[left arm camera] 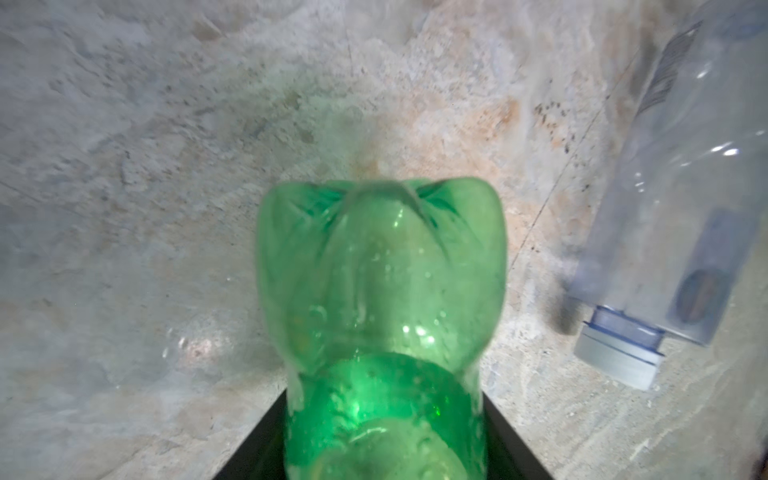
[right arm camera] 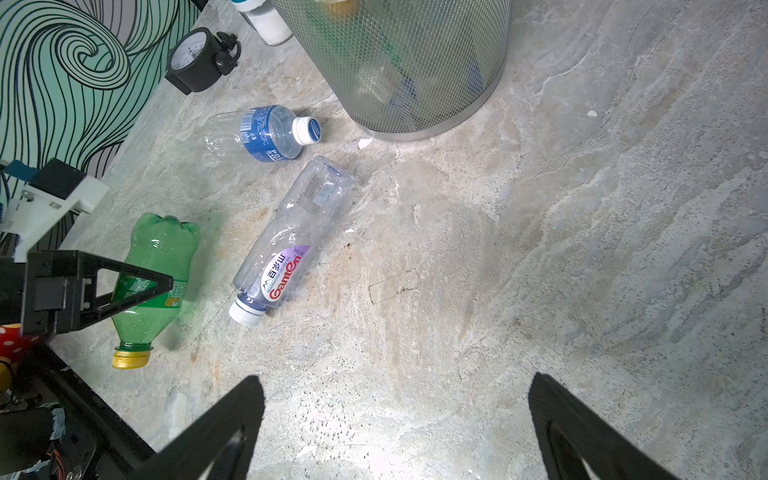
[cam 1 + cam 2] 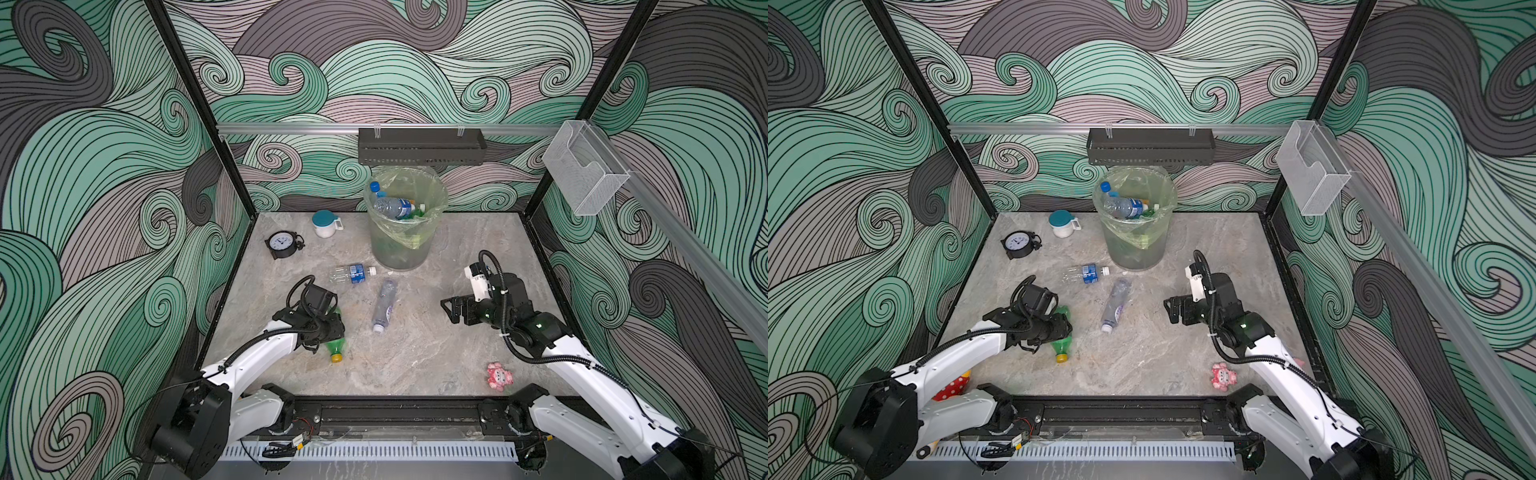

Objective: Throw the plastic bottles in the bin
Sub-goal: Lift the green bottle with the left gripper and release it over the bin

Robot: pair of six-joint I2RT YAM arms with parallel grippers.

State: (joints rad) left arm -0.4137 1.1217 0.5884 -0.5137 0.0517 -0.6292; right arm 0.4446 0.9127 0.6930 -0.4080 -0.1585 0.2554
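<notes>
left wrist, left jaws clamped on glossy green bottle (image 1: 382, 291) (lobed base), right jaws apart above marbled table (image 2: 540, 216)

green bottle (image 2: 166, 239) with yellow cap; bin (image 3: 399, 253) liner seemingly yellow-green.

Clear bottle (image 2: 291, 241): your right wrist view gives red "Ganten" on the label, with Chinese characters 百岁山 above it. Barcode near base, digits illegible.
Blue-label bottle (image 2: 259, 133): white print starts "POC", rest turned away from you. Barcode on label, digits too small.
Green bottle (image 2: 162, 266): label print too small for you to read.
Clock (image 2: 195, 58): dial numerals blurred.
</notes>
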